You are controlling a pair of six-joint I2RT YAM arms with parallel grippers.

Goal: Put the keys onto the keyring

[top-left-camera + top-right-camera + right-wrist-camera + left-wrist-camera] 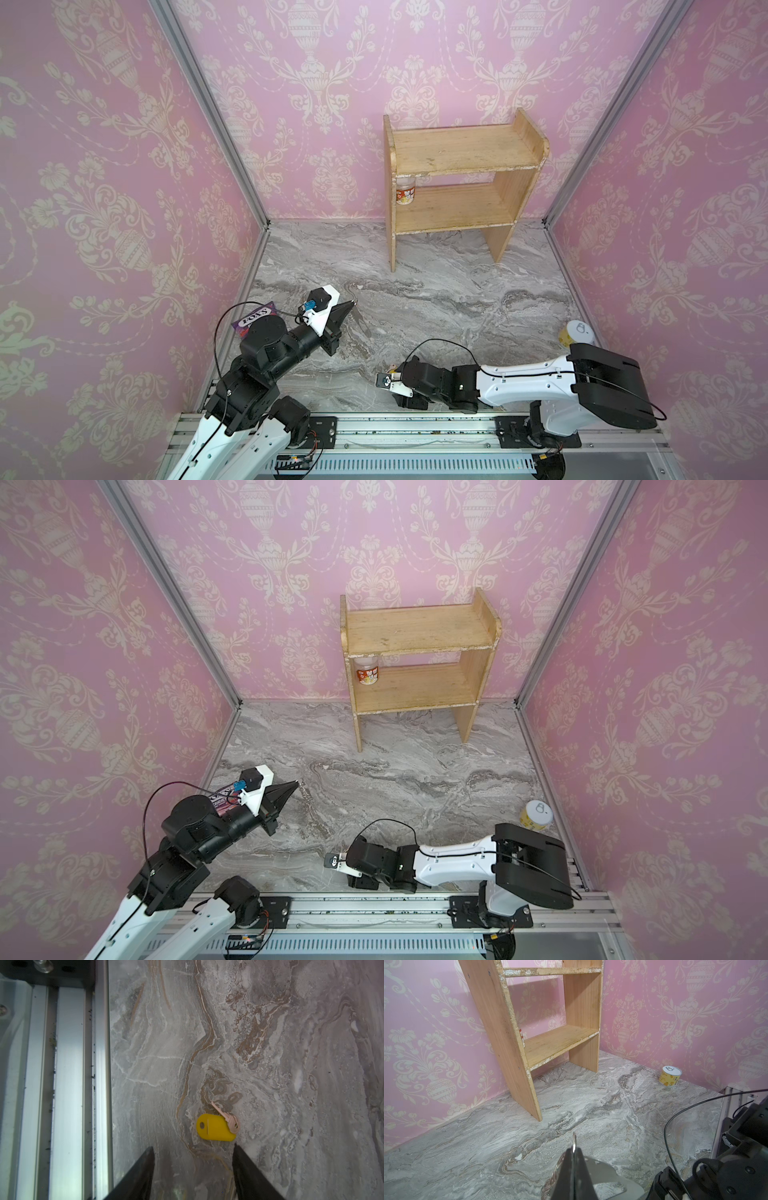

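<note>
My left gripper (574,1150) is shut on the keyring. One of its rings (574,1141) sticks out edge-on past the tips. The silver-grey plate (604,1172) with its slot hangs beside the jaws above the marble. In both top views this gripper (350,306) points right, raised at the left of the floor. The keys lie flat on the marble: a yellow tag (215,1128) with a small key (229,1120) at its end. My right gripper (193,1146) hangs open just above them, empty, with the tag just beyond the tips. In a top view the right wrist (409,386) hides the keys.
A wooden shelf (461,183) stands at the back with a jar (405,194) on its lower board. A yellow can (575,332) sits by the right wall and a purple packet (253,318) behind the left arm. The aluminium rail (70,1084) runs close to the keys.
</note>
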